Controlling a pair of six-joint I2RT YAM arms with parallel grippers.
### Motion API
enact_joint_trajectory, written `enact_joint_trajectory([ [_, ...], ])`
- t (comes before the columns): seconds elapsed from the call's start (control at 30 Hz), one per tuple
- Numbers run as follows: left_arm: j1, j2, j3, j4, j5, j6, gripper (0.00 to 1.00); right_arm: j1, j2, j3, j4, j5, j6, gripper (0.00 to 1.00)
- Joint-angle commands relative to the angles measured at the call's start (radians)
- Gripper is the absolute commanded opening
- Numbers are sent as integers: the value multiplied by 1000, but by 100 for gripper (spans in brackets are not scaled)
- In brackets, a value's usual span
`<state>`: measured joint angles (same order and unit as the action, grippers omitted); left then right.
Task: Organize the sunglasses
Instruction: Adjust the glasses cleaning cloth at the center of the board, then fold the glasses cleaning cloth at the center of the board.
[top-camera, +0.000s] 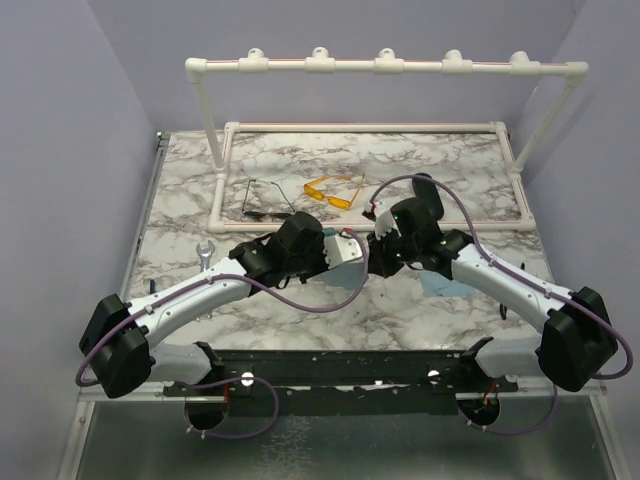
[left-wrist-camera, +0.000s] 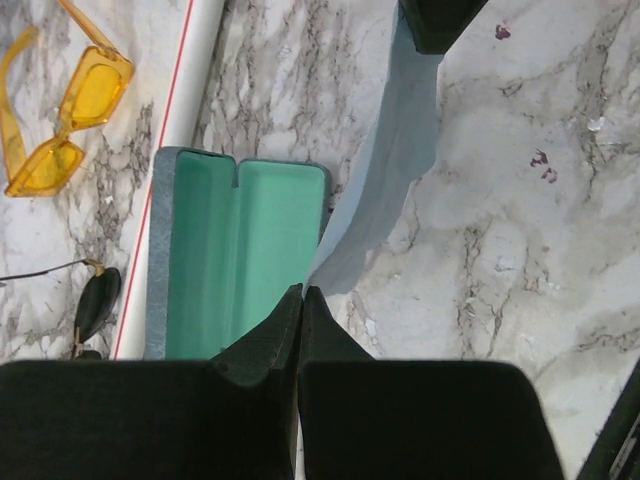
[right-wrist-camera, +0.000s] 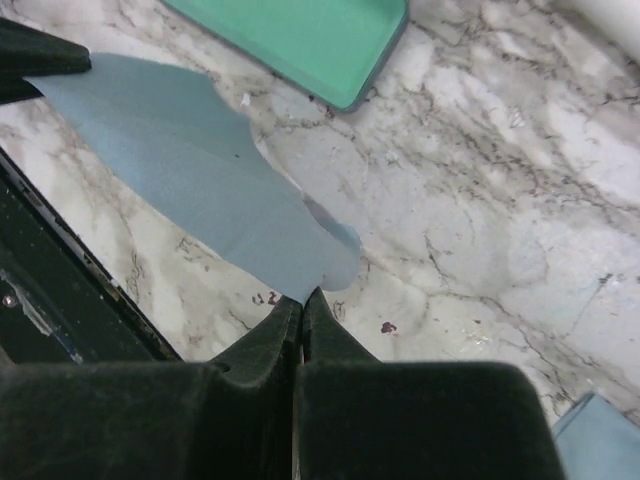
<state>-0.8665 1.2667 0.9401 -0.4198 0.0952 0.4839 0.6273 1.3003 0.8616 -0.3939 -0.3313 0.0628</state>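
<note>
Though the left fingers (left-wrist-camera: 270, 340) and right fingers (right-wrist-camera: 265, 335) each clench a corner of the cloth (left-wrist-camera: 385, 180) stretched between them, the open case (left-wrist-camera: 240, 260) just beyond holds nothing. Farther off, the yellow pair (left-wrist-camera: 65, 120) and dark pair (left-wrist-camera: 97, 305) lie loose on the tabletop (top-camera: 440, 160), so the organizing looks barely begun.

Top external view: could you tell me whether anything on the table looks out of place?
A small silver open-end wrench lies on the white marble table beside the left arm; it seems a stray tool.
</note>
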Motion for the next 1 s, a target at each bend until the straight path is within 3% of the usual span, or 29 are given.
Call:
enact_joint_trajectory([
  [0.0, -7, -2, -9, 99, -41, 25, 0, 5, 13, 96, -138, 86, -16, 1],
  [0.23, -21, -25, -75, 167, -51, 44, 0, 6, 27, 105, -158, 91, -7, 1],
  [0.5, -30, -55, -160, 155, 2, 37, 0, 75, 50, 93, -199, -27, -25, 1],
  [0.67, -53, -84, -211, 84, 55, 82, 0, 167, 90, 33, -168, -92, -5, 1],
  [0.97, -62, -84, -224, -78, 94, 173, 0, 206, 137, -20, -138, -202, 52, 1],
])
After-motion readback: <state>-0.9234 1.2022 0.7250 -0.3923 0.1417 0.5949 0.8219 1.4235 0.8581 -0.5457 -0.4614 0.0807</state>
